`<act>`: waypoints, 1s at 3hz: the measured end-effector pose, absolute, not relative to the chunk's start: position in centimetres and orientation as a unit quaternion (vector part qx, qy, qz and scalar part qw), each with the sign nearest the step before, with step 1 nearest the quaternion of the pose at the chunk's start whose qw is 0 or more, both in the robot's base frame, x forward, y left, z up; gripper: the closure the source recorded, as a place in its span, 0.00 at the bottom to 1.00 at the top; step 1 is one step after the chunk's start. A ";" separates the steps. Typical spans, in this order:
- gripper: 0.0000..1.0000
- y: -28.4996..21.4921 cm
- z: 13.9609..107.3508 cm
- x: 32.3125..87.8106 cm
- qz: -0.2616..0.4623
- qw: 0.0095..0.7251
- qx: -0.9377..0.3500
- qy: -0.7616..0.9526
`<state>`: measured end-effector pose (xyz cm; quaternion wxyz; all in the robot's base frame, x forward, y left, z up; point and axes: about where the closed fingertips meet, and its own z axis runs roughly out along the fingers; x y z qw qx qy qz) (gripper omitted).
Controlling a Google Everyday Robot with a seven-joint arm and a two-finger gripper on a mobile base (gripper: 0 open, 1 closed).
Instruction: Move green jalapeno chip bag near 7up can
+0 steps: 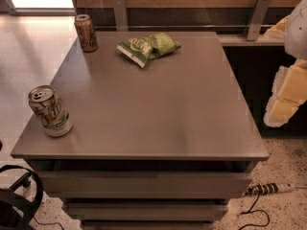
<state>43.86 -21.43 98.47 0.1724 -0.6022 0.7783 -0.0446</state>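
Note:
The green jalapeno chip bag (147, 47) lies crinkled at the far middle of the grey table (158, 109). The 7up can (50, 111) stands upright at the table's near left corner. My gripper (286, 99), white and pale yellow, hangs off the table's right side at mid height, well away from both the bag and the can. It holds nothing that I can see.
A brown can (86, 32) stands upright at the far left corner of the table. A wall with metal brackets (258, 16) runs behind the table. A power strip and cable (266, 189) lie on the floor at the right. A dark chair part (17, 200) sits at the bottom left.

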 end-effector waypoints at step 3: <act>0.00 -17.0 98.6 53.4 -0.052 0.193 -0.629 0.751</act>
